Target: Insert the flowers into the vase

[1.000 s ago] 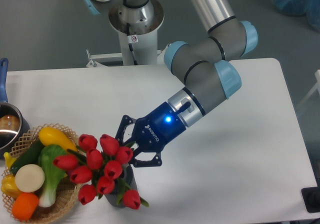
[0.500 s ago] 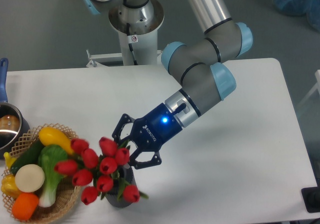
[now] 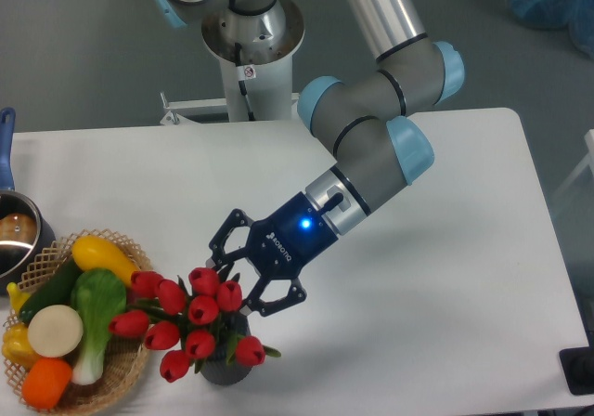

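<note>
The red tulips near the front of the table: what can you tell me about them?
The flowers are a bunch of red tulips with closed buds, green stems and a few leaves. They stand in the dark vase, hiding most of it, the buds leaning left toward the wicker basket. The tool sits spread open just behind them; whether it touches them is unclear.

White rectangular table (image 3: 483,277) with rounded corners, filling most of the view. Behind it, smooth grey floor (image 3: 83,54), evenly lit, no hard shadows. At the far edge, a white round pedestal (image 3: 249,58) on a white base frame (image 3: 190,110), bearing a small warning sticker. Top right corner: something blue and crumpled (image 3: 552,3) on the floor, cut off by the frame. Right edge: a sliver of white furniture (image 3: 588,147). Bottom right: a dark block (image 3: 577,371) clamped at the table's corner. Soft reflections on the tabletop.
</note>
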